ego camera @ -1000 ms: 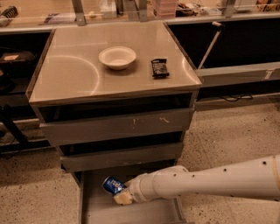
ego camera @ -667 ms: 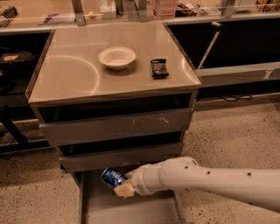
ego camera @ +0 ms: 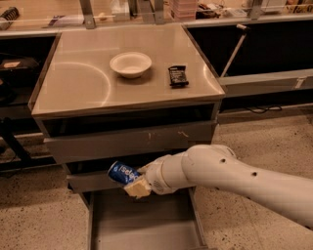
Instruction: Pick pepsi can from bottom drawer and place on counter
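The blue pepsi can (ego camera: 122, 173) lies tilted in my gripper (ego camera: 133, 181), which is shut on it. The can hangs in the air above the open bottom drawer (ego camera: 142, 225), in front of the middle drawer's face. My white arm comes in from the lower right. The counter (ego camera: 88, 83) is above, a glossy beige slab with a faint arc mark.
A white bowl (ego camera: 130, 64) and a black snack packet (ego camera: 177, 76) sit on the counter. A grey drawer front with white scratches (ego camera: 132, 139) is just under the counter. A tan shelf with metal posts (ego camera: 122, 12) runs behind. The floor is speckled.
My gripper has lifted the pepsi can up out of the bottom drawer and moved slightly back. The arm has risen with it.
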Robot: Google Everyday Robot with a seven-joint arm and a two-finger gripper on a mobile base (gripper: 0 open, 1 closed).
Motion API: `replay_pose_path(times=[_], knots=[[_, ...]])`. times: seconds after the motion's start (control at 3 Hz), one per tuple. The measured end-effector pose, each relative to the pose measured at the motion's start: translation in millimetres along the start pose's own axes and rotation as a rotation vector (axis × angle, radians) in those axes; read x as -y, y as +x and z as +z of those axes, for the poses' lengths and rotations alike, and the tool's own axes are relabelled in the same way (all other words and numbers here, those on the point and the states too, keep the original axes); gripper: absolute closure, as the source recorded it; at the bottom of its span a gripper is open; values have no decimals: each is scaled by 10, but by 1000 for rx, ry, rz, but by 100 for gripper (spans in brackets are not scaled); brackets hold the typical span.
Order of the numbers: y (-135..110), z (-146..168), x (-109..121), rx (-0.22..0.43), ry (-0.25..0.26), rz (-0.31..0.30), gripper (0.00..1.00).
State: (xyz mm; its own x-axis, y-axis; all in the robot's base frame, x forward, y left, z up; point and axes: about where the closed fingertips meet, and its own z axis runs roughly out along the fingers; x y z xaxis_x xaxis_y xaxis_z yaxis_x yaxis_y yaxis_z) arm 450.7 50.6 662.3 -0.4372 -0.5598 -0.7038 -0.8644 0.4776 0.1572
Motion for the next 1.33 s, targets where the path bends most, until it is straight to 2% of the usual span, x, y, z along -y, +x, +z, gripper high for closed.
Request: replay_pose_path(times=[0.33,0.67,1.0,1.33], knots=[[-38,-30,5,-2,4,-6,100],[17,-100,18,-2,12,15,100],[-159,-315,11,17,28,-8,100],[-737,-672,77,42,53,-98,100]])
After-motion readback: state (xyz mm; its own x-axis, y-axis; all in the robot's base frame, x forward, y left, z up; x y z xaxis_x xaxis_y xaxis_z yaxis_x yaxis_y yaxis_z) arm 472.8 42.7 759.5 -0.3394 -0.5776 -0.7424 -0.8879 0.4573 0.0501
